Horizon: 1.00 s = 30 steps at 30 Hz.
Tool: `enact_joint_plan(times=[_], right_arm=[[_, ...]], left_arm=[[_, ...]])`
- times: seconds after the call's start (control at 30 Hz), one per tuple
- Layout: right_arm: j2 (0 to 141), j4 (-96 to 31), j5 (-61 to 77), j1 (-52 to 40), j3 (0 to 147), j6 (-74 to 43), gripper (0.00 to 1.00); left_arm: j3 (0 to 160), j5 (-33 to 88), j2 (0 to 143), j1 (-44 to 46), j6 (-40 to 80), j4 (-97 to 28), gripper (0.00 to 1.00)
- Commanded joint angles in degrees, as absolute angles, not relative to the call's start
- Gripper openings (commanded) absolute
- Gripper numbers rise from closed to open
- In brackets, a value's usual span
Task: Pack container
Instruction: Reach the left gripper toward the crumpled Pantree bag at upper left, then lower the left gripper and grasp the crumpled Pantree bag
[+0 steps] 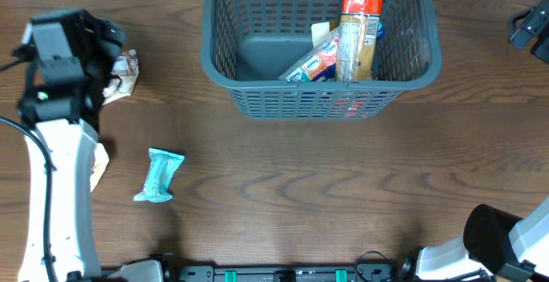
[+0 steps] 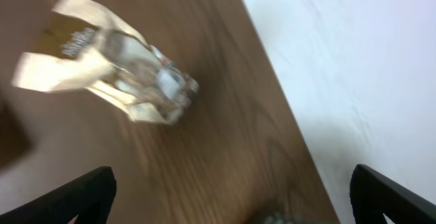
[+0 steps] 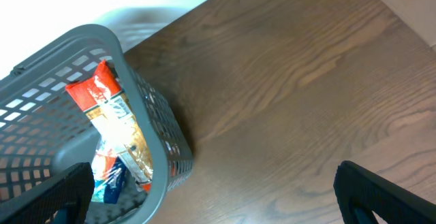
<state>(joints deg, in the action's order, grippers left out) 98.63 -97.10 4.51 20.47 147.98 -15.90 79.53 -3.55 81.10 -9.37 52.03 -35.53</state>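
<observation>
My left wrist view is smeared with motion; the clear packet (image 2: 129, 81) at 10 o'clock carries print I cannot read. My left fingers (image 2: 75, 200) are cut off by the bottom edge at 7 and 5 o'clock, and my right fingers (image 3: 381, 197) likewise in the right wrist view, where the container (image 3: 146, 139) runs off at 9 o'clock. Overhead, its far rim is cropped at 12, my left arm (image 1: 60, 171) covers part of the packet, and my right gripper (image 1: 532, 29) is clipped at 2 o'clock. A red patch (image 1: 352, 105) behind the lattice is too dim to name.

One basket (image 1: 283, 102), at least two packets (image 1: 358, 33) inside it, three loose packets (image 1: 160, 176) outside.
</observation>
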Motion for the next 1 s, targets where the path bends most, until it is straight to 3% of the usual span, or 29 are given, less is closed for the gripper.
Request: enact_joint_plan(times=[0.0, 0.27, 0.73, 0.97], right_arm=[[98.91, -97.3, 4.95, 20.58, 148.0, -16.25, 0.99], [98.91, -97.3, 4.95, 20.58, 148.0, -16.25, 0.99], [99.39, -97.27, -2.68, 20.6, 144.73, -16.25, 0.99], [99.39, -97.27, -2.79, 20.6, 140.25, -16.25, 0.99]], left_arm=[[84.99, -7.44, 85.1, -12.51, 55.92, -40.32, 0.99], [86.59, -6.87, 89.91, -17.45, 74.59, -44.34, 0.99], [86.48, -8.58, 92.53, -17.93, 72.62, -47.44, 0.99], [86.48, -8.1, 98.04, -18.0, 77.12, -44.6, 0.99]])
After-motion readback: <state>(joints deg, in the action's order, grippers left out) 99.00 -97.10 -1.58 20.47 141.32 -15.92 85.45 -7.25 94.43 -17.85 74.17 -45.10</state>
